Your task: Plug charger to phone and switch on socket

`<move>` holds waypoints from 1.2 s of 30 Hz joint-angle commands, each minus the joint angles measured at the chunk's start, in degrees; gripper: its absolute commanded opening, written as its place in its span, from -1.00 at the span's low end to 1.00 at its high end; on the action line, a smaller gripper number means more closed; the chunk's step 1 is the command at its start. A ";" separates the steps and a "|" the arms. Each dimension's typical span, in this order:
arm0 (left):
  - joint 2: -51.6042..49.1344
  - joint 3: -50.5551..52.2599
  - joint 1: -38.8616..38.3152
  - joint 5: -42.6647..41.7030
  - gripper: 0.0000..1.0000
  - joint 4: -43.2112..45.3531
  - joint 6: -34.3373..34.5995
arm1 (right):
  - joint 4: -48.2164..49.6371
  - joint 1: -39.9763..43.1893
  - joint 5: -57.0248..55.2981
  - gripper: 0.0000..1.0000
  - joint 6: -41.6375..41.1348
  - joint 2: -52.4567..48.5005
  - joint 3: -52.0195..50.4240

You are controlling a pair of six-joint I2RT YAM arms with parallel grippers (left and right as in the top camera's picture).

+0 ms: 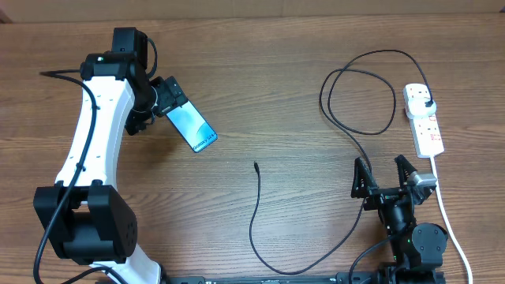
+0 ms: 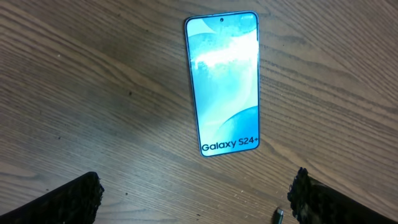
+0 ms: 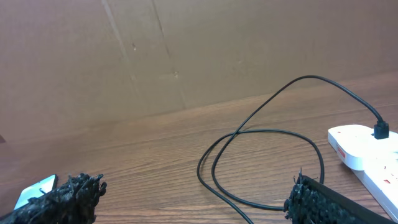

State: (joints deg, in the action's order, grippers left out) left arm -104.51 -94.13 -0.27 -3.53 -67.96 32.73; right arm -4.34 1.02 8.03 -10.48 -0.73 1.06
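Note:
The phone (image 1: pixel 193 128) lies face up on the wooden table, its light-blue screen (image 2: pixel 224 81) lit and dark text at its near end. My left gripper (image 1: pixel 162 101) hovers over the phone's far end, open, with nothing between its fingers (image 2: pixel 196 182). The charger's connector tip (image 1: pixel 256 166) lies loose mid-table and shows by my right finger (image 2: pixel 278 215). Its black cable loops (image 3: pixel 267 134) across to a black plug (image 1: pixel 427 103) seated in the white socket strip (image 1: pixel 426 130). My right gripper (image 1: pixel 384 169) stands open just below the strip, empty (image 3: pixel 196 186).
The strip's thick white cord (image 1: pixel 446 217) runs down the right side past my right arm. A brown cardboard wall (image 3: pixel 155 56) backs the table. The cable's long slack (image 1: pixel 316 267) sweeps along the front edge.

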 commanded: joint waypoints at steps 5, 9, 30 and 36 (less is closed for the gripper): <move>-1.62 -1.11 0.24 1.20 1.00 0.31 0.98 | 0.13 -0.37 -0.70 1.00 0.00 0.57 -0.61; -2.75 -1.11 0.24 1.18 1.00 0.28 0.96 | 0.13 -0.37 -0.70 1.00 0.00 0.57 -0.61; -3.82 -1.11 0.24 2.05 1.00 0.63 1.18 | 0.13 -0.37 -0.70 1.00 -0.02 0.57 -0.61; -3.82 -1.11 0.24 2.05 1.00 0.63 1.18 | 0.13 -0.37 -0.70 1.00 0.00 0.57 -0.59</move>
State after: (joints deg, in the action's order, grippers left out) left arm -107.70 -94.13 -0.27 -2.66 -67.48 32.93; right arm -4.38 1.04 8.03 -10.48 -0.73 1.06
